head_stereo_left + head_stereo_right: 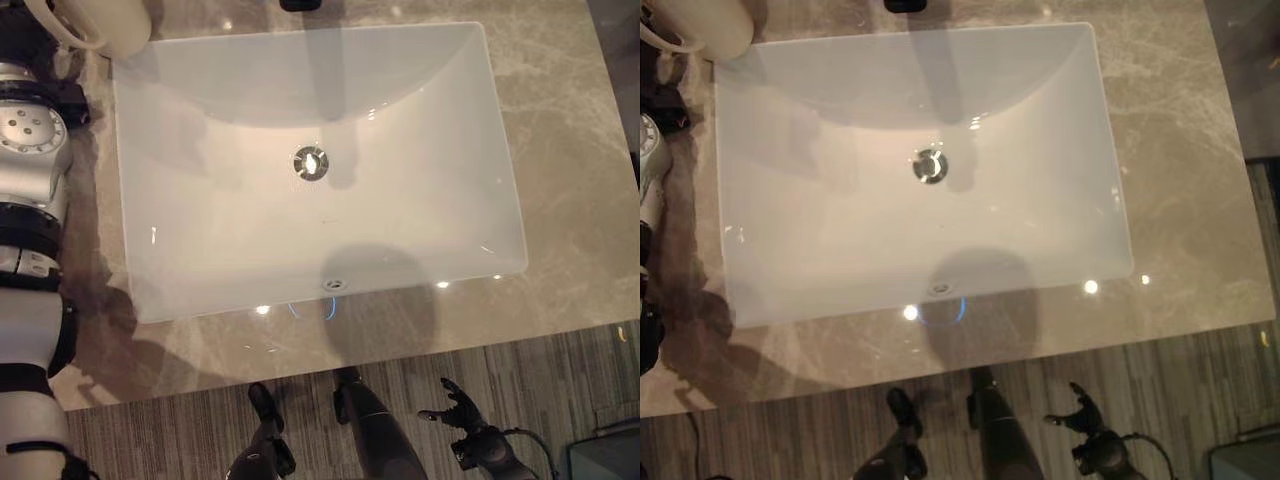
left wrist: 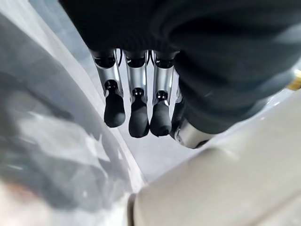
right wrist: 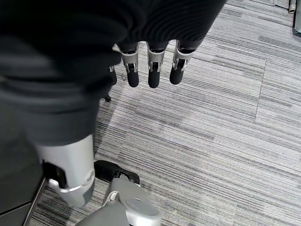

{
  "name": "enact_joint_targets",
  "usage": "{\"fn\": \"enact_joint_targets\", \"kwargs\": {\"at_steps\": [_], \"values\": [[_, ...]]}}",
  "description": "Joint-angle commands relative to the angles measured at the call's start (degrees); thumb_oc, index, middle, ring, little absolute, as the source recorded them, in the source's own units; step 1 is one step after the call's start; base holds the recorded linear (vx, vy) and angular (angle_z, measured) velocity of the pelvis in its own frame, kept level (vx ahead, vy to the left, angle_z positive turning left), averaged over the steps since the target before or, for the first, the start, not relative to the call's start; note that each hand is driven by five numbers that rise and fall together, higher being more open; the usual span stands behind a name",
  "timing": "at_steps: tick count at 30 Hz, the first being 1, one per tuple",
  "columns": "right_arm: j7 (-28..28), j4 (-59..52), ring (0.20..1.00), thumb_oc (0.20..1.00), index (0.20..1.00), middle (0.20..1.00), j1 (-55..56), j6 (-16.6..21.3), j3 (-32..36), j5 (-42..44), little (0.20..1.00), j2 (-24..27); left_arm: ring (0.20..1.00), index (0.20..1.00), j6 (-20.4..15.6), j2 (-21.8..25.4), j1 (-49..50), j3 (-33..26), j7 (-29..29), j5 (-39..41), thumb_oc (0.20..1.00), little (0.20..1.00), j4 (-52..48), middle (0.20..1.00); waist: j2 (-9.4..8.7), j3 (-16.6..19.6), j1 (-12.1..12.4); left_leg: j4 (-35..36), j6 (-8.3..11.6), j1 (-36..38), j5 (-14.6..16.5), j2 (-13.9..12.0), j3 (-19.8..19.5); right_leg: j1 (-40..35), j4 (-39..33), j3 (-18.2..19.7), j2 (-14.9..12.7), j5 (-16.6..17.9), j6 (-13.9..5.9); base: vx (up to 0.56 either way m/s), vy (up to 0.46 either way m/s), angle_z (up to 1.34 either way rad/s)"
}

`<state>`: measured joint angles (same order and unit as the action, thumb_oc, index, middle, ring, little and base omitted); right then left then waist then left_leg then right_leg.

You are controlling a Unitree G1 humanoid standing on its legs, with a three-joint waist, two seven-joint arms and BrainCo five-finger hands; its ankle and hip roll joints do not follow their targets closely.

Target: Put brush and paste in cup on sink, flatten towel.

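Nearest, low on the right: right hand (image 1: 462, 415) hanging below the counter edge over striped grey carpet (image 1: 570, 370). Fingers (image 3: 153, 75) straight and relaxed, thumb set apart, nothing held.

Farther in: near strip of the beige marbled counter (image 1: 570, 200), glossy, with a few bright light spots along it.

Set into the counter: white rectangular sink (image 1: 220, 240), taking up most of the middle. On its near wall, 1 small overflow hole (image 1: 333, 285). Near the middle of the basin floor, 1 round metal drain (image 1: 311, 162). Basin floor bare apart from these, with soft grey shading across the far half.

Along the left edge: silver-grey left arm reaching toward the far left, beside the sink's left rim. In the left wrist view, left hand (image 2: 138, 113) with fingers curled in, close together and pointing down, clasping nothing; a pale white surface below the tips and a rounded beige surface just beside them, too close to say for sure what either is.

Farthest: cream cup (image 1: 110, 25) with a loop handle, upright on the counter at the far left, just beside the sink's far-left corner. Inside of the cup cannot be seen. At the far edge behind the sink's middle, a small dark fitting (image 1: 300, 4), cut off by the frame.
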<state>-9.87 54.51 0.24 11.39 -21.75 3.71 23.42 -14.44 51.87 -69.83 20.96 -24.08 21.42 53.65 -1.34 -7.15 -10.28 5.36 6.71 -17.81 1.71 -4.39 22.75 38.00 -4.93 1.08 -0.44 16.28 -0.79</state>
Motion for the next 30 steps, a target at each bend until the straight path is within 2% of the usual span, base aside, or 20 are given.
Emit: {"fn": "enact_joint_targets", "kwargs": {"at_steps": [1,4,11,19,23,30], "values": [[-1.31,1.15,1.0,1.0,1.0,1.0,0.82,0.29,0.42,0.8,1.0,1.81,0.2,0.2,2.68,-2.97,1.25,-0.57,-5.02,-4.98,0.2,0.2,5.04,0.2,0.6,-1.17,-2.28,-0.36,1.5,-0.63,-2.72,-0.43,-5.59,-4.77,-0.07,-3.07,0.03,-2.68,-6.78,0.0,0.0,0.0],[-1.62,1.68,1.0,1.0,1.0,1.0,0.94,-0.1,0.33,0.48,1.0,1.88,0.2,0.2,3.11,-4.42,0.66,-2.62,-7.54,-4.42,0.2,0.2,5.39,0.2,0.59,-0.63,-2.1,-0.36,1.45,-0.26,-2.59,-0.46,-5.8,-5.29,-0.07,-3.5,-0.13,-2.83,-6.8,0.0,0.0,0.0],[-1.83,2.66,1.0,1.0,1.0,1.0,1.29,-0.51,0.27,-0.55,1.0,1.63,0.2,0.2,3.25,-2.68,4.42,-6.7,-12.65,-7.66,0.2,0.2,2.35,0.2,-0.25,1.03,-1.6,-0.36,1.38,2.32,-1.87,-0.45,-6.52,-8.18,-0.07,-4.52,-0.62,-3.37,-6.9,0.0,0.0,0.0],[-1.17,4.87,1.0,1.0,1.0,1.0,1.45,-1.7,0.56,-1.74,1.0,1.46,0.2,0.2,2.48,-4.09,9.61,-8.69,-10.39,-6.27,0.2,0.2,-2.85,0.2,-0.53,1.29,-0.16,-0.36,0.39,5.86,-1.08,0.5,-7.24,-11.88,-0.07,-5.06,-0.89,-4.15,-6.79,-0.01,0.011,0.04],[-1.01,4.62,1.0,1.0,1.0,1.0,2.16,-1.91,1.26,-2.22,1.0,1.23,0.2,0.2,1.82,-5.77,15.24,-10.71,-9.4,-7.66,0.2,0.2,-8.87,0.2,-0.45,1.2,0.47,-0.36,-0.02,6.8,-0.97,0.99,-7.28,-12.51,-0.07,-4.7,-0.91,-4.21,-6.61,-0.02,0.016,0.07],[-0.63,5.78,1.0,1.0,1.0,1.0,2.46,-2.11,2.14,-2.19,1.0,1.28,0.2,0.2,0.98,-7.64,17.07,-11.0,-6.88,-6.22,0.2,0.2,-9.85,0.2,-0.13,1.15,0.5,-0.36,-0.57,5.98,-1.28,1.71,-6.84,-11.62,-0.07,-3.66,-0.56,-3.83,-6.64,-0.04,0.005,0.0]]}}
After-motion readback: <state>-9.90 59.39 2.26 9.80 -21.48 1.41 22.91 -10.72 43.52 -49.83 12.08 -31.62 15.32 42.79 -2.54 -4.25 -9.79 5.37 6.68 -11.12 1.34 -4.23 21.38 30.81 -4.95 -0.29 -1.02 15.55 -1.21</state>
